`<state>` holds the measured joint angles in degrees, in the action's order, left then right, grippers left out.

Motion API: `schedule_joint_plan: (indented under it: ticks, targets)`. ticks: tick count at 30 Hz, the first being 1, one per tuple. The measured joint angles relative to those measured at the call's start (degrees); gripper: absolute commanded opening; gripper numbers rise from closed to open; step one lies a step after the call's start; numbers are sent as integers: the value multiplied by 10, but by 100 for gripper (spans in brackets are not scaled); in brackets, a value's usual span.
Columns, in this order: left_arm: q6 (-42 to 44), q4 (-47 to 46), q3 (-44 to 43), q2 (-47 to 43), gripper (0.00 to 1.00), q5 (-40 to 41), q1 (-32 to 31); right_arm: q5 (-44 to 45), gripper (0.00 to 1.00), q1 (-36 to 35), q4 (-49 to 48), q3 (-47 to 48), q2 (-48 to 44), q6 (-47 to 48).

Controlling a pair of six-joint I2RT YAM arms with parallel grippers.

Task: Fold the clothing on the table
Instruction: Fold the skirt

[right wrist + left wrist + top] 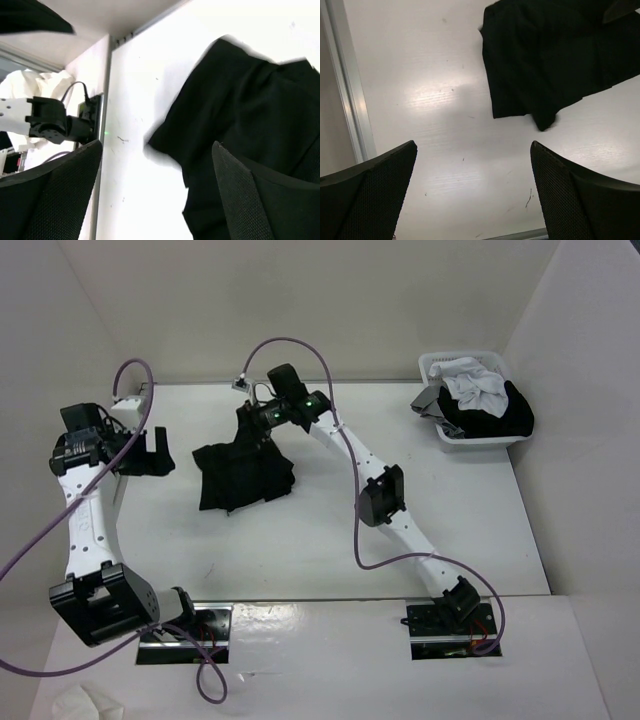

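You're hovering left gripper [472, 150] and right gripper [157, 145] wide-jawed, empty — skirt [245, 475] is looking half-folded, needing another edge grab.

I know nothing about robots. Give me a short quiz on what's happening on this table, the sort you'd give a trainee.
1. True or false: the left gripper is holding the black skirt.
2. Where does the white basket stand? A) at the far right corner of the table B) at the near left corner C) under the skirt
3. Which arm's gripper hangs over the skirt?
Key: 1 false, it is open over bare table. 2 A. 3 the right gripper, also open.
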<state>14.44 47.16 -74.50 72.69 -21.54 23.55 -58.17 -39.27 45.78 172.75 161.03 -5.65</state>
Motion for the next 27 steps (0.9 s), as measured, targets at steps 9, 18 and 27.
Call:
schedule_joint_plan:
  ticks: [9, 18, 27]
  targets:
    - [6, 31, 14, 5, 100, -17, 31, -28, 96, -21, -56, -7, 9, -30]
    - [6, 46, -1, 27, 100, -31, 37, 112, 98, 9, 42, -84, -57, 61]
    - [-1, 55, -34, 29, 100, -58, 41, 380, 98, 16, 73, -280, -287, 89]
